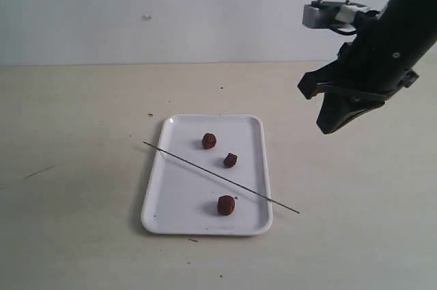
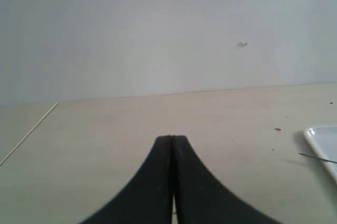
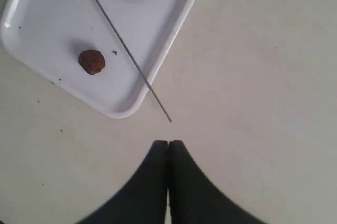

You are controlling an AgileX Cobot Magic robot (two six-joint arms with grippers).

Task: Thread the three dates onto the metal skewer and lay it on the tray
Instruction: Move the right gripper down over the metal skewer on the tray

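Three dates [image 1: 231,160]: loose on the tray [image 1: 179,198], none threaded; two lie on the far side of the skewer [image 1: 218,176], one on the near side.
Skewer: slants across the tray, both ends reaching past its rim.
Tray: flat on the counter [image 1: 82,235].
My right claw [image 3: 168,142]: jaws pressed together, empty, raised over the counter beside the tray, near the skewer's tip.
My left claw [image 2: 172,137]: fully closed, gripping nothing, over the counter, apart from the tray's corner.

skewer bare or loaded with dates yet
Bare. The metal skewer lies diagonally across the tray; the three dates sit loose beside it, none threaded.
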